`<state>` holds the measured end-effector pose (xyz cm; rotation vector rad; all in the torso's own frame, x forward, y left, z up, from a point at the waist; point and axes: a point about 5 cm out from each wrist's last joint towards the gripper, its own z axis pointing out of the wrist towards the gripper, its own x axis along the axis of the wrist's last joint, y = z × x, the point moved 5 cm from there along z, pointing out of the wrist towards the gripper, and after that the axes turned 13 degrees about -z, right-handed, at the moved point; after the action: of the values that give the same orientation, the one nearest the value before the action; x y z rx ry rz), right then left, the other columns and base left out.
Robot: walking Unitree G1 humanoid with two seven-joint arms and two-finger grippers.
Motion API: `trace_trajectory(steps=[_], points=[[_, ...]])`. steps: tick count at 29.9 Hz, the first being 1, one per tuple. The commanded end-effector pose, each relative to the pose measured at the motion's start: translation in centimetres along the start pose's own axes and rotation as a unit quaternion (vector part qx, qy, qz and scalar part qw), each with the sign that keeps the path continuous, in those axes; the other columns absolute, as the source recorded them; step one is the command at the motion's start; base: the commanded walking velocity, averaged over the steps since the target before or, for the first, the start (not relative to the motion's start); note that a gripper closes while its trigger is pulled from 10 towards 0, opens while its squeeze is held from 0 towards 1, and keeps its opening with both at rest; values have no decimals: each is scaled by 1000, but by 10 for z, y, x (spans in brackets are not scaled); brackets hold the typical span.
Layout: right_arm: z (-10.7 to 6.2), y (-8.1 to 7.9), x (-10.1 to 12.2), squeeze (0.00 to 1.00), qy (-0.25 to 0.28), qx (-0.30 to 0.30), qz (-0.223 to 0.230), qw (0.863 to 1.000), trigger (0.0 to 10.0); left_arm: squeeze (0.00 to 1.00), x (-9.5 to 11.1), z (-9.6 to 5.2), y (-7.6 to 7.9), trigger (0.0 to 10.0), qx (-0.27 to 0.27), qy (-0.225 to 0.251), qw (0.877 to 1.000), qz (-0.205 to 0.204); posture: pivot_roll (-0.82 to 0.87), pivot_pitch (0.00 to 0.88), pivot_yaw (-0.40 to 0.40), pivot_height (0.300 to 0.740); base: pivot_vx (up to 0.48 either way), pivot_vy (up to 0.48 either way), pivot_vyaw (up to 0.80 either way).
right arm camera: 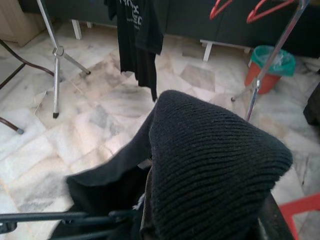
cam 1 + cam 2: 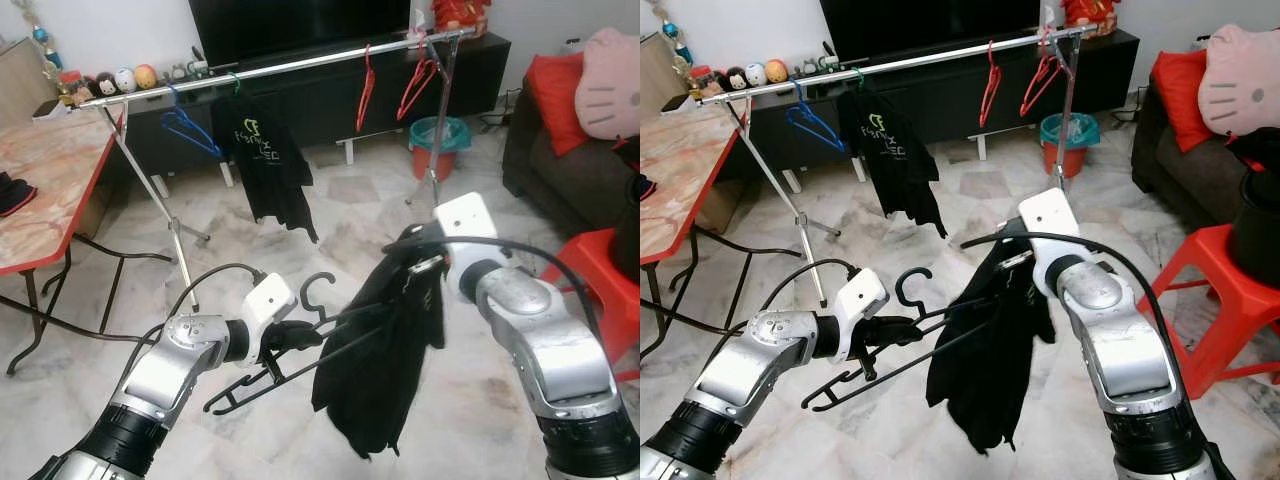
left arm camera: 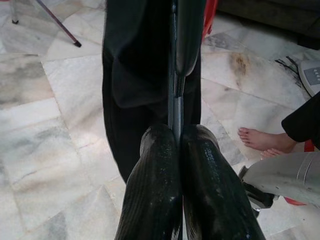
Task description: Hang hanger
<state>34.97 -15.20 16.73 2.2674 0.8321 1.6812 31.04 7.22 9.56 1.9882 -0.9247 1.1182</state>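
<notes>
Left gripper (image 2: 883,337) clamps the black plastic hanger (image 2: 902,345), its long axis tilting toward the right gripper (image 2: 1015,262), buried in the black shirt (image 2: 985,370); silver rail (image 2: 900,62) stands well ahead.

The robot has two brushed-silver arms with ribbed black collars near the shoulders and black joints at the wrists. Each wrist carries a white, rounded, boxy housing. Black cables loop from forearm to wrist. The left tool (image 3: 177,190) has two long black fingers with a glossy, speckled surface.
</notes>
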Motion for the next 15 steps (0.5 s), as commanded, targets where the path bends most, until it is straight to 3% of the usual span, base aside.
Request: trace_trajectory(steps=[1, 9, 15], points=[[0, -1, 5, 0, 10, -1, 0, 1000, 10000, 0, -2, -6, -6, 10000, 14, -5, 1000, 7, -124, 0, 134, 740, 0, 0, 0], [3, -6, 7, 0, 13, 2, 9, 1000, 10000, 0, -4, -5, 2, 10000, -9, -13, 1000, 8, -123, 0, 134, 740, 0, 0, 0], [0, -25, 12, 0, 20, 52, -1, 998, 10000, 0, -7, -2, 0, 10000, 0, -23, 1000, 15, -125, 0, 135, 740, 0, 0, 0]])
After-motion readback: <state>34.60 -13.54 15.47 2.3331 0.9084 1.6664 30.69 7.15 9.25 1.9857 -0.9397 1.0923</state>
